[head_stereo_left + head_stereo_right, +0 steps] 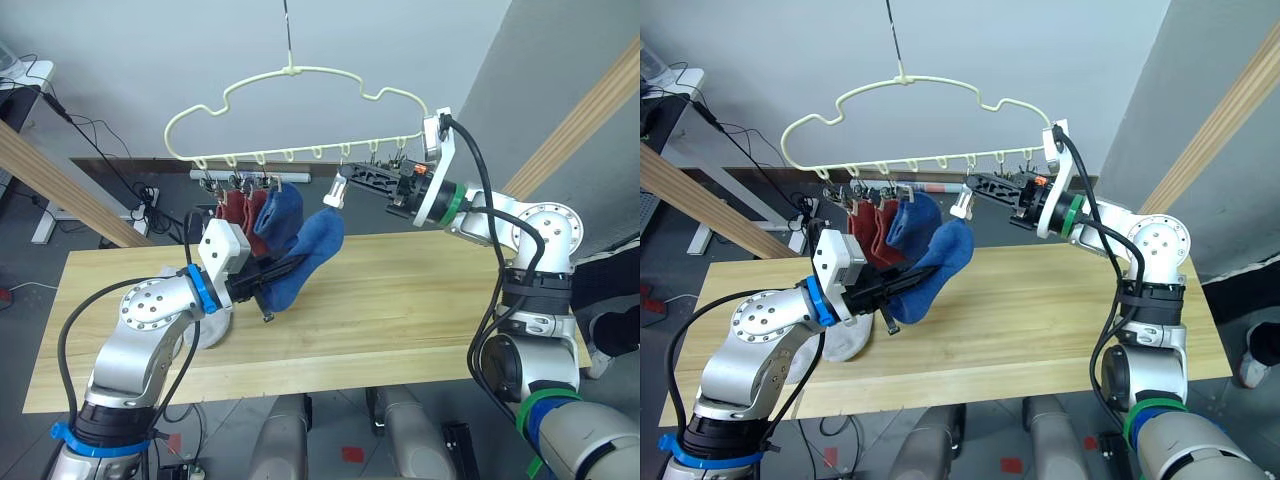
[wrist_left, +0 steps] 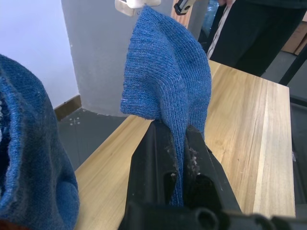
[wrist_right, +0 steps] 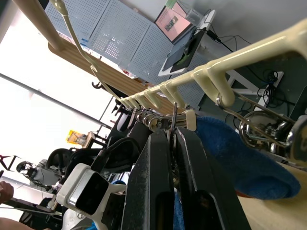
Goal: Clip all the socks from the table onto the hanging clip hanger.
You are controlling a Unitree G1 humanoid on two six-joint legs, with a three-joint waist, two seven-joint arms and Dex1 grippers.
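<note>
Blue sock [image 1: 305, 262] was up off the table [image 1: 420, 300], pinched at its lower end in the left gripper [image 1: 272, 278], cuff end pointing up toward the clip hanger [image 1: 300, 110]. Hanger hung on a thin line above the far table edge. Already clipped at its left end: two rust red socks [image 1: 240, 212] and a second blue sock [image 1: 280, 210], bunched together. Clips toward the hanger's right end [image 1: 385, 160] carried nothing. Two light grey socks [image 1: 205, 330] lay on the table under the left forearm, near the front-left corner.

Room: table's right half was bare wood, front and right edges unobstructed. Slanted wooden poles [image 1: 60, 185] flanked both sides behind.

Left wrist view showed the fingers [image 2: 158, 163] squeezing the knit between them (narrow gap, sock only) plus a person in dark clothes [image 2: 259, 33] standing beyond the far table end. Right wrist view showed the right gripper [image 3: 173, 143] closed narrow on a metal clip [image 3: 173, 117] just under the hanger bar, blue fabric right behind it.

Pose: left arm bent, elbow low over the table, gripper angled up-right. Right arm reached in nearly level from the right, fingers at the hanger's bar line with a white clip piece [image 1: 336, 190] at their tips, just beside the held sock's top.
</note>
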